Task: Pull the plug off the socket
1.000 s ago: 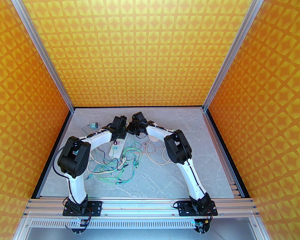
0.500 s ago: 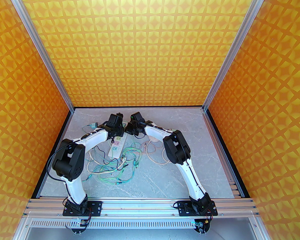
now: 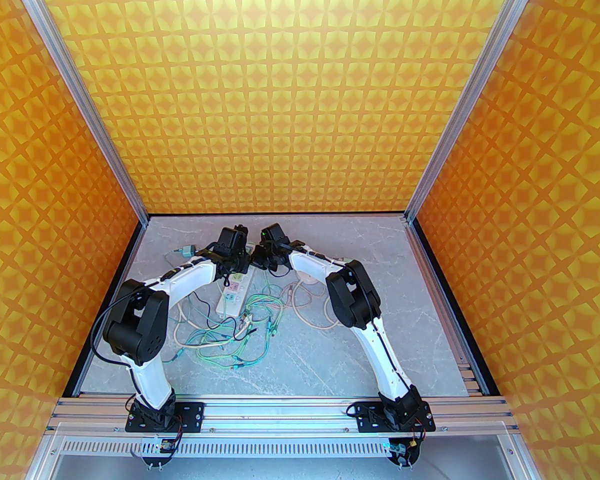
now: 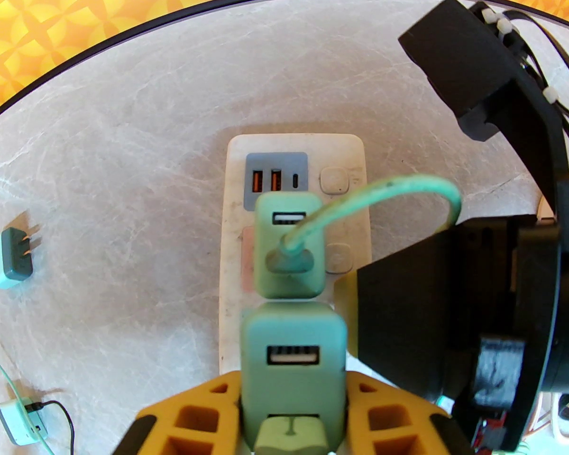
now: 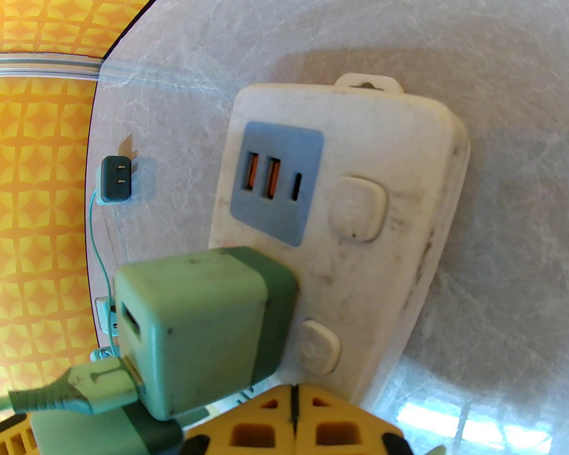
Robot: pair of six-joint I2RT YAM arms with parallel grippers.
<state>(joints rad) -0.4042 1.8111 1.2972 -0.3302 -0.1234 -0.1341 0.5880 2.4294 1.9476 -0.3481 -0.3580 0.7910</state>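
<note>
Two hands share the job. The left hand [image 4: 292, 386] is clenched on the near green plug [image 4: 294, 330], a rounded matte block at the white socket strip [image 4: 294, 145]; whether its prongs are seated cannot be determined. The right hand [image 5: 291, 398], fully closed and empty, sits at the scuffed plastic strip beside a second, cabled plug [image 5: 204, 320], probably to pin it to the marbled worktop [image 5: 502, 64].

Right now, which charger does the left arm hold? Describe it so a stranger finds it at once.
On the grey table lies a white power strip with two green charger cubes in a row. The held one is the cube farther from the strip's USB panel, between the yellow jaws of the left gripper. Like its neighbour, it carries a green cable, and its other USB port is empty.
</note>
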